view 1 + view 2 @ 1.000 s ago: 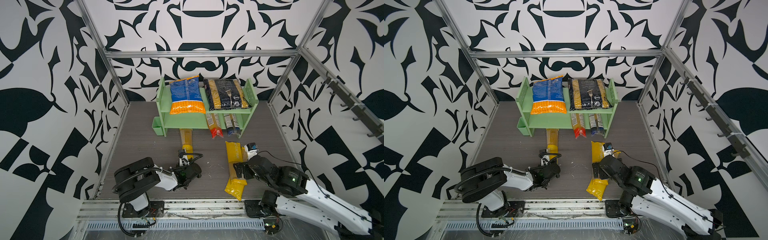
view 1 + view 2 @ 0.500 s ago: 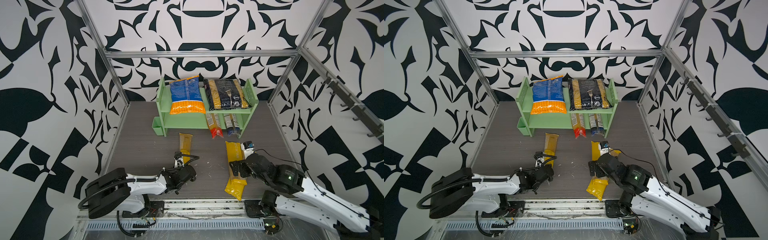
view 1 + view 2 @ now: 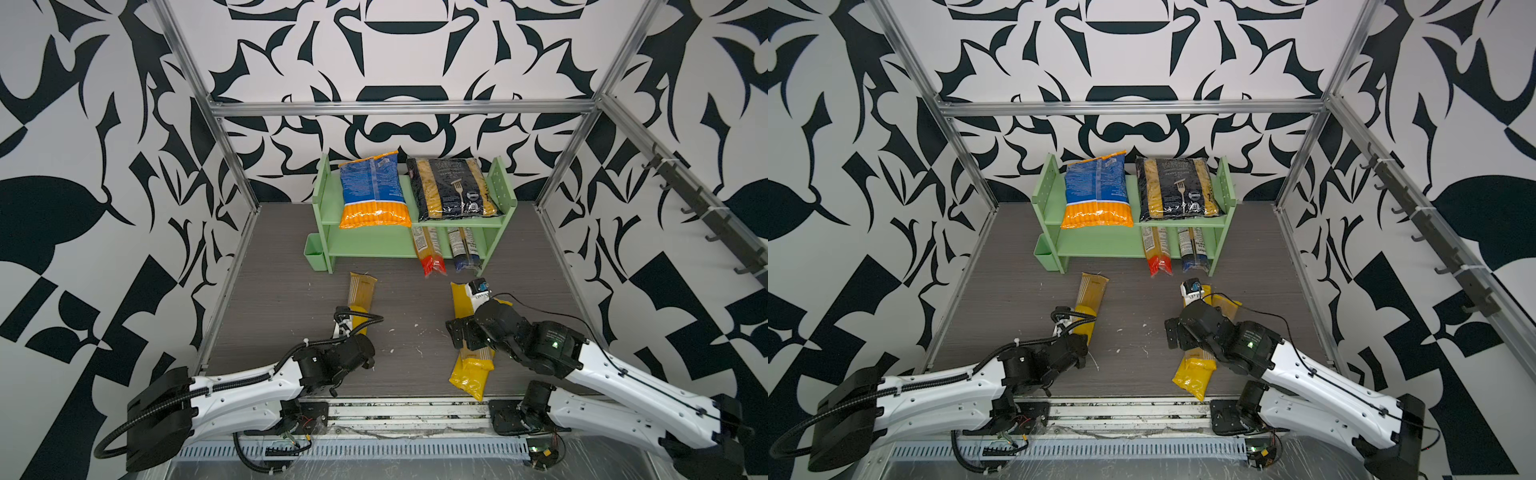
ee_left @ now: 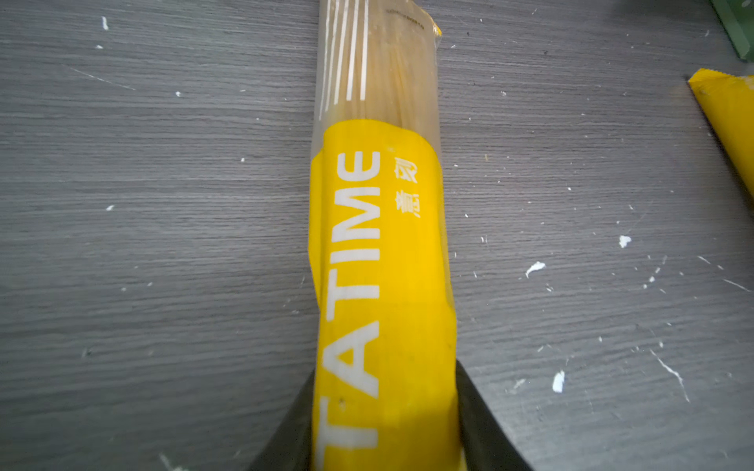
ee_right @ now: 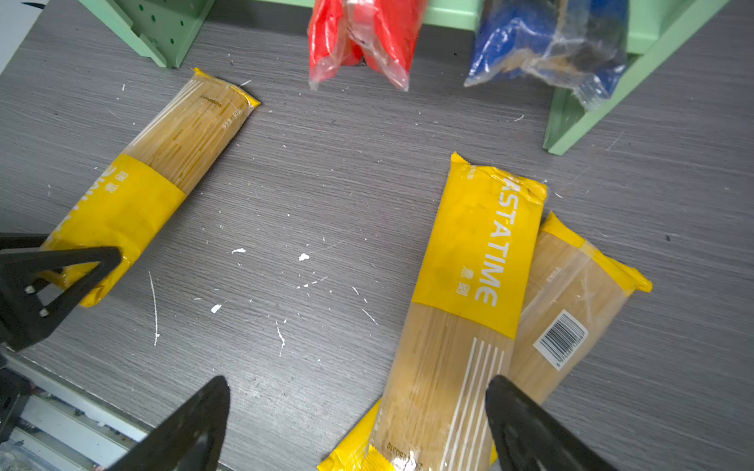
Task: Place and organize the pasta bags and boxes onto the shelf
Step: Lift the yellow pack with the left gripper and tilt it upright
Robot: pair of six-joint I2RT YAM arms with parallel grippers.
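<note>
Long yellow plastic spaghetti pack (image 4: 383, 261) on the grey worktop (image 3: 282, 316), in front of the pale green two-tier shelf (image 3: 365, 249), yellow end clamped in the left pincer (image 4: 385, 371). Right pincer (image 5: 357, 385) spread wide above two more yellow packs (image 5: 477, 253).

1. both top views are bright and even, lit from above; soft, short shadows lie under the shelf (image 3: 365, 249).
2. perspective splays the straight metal frame posts (image 3: 189, 62) outward near the edges.
3. the black bag (image 3: 453, 189) carries a pale sheen; the blue pack (image 5: 546, 45) shows white glints.
4. left wrist view: the yellow pack (image 4: 383, 265) is sharp mid-frame, shaded toward the left pincer (image 4: 385, 424), itself a soft dark blur.
5. right wrist view: the surface (image 5: 326, 163) grain is crisp; the right pincer (image 5: 357, 381), close to the lens, is slightly soft.
</note>
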